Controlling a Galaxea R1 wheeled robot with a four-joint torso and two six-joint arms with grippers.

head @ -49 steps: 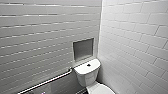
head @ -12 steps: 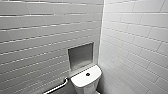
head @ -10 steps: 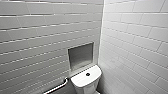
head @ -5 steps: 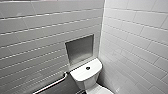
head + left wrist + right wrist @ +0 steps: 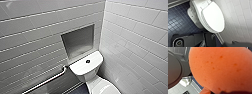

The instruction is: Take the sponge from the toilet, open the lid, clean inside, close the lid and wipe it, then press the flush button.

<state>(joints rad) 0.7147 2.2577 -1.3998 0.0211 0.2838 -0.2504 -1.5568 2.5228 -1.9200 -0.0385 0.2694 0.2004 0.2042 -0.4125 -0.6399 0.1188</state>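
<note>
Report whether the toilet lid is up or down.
Down. In the left wrist view the lid lies flat on the toilet, with no opening showing beneath it.

Head camera high above toilet, left wrist over lid, right wrist against sponge.

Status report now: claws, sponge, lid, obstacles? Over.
Right claw apparently holds bright orange-red flat sponge. Thin oval white plastic lid closed. No obstacle seen on it.
</note>
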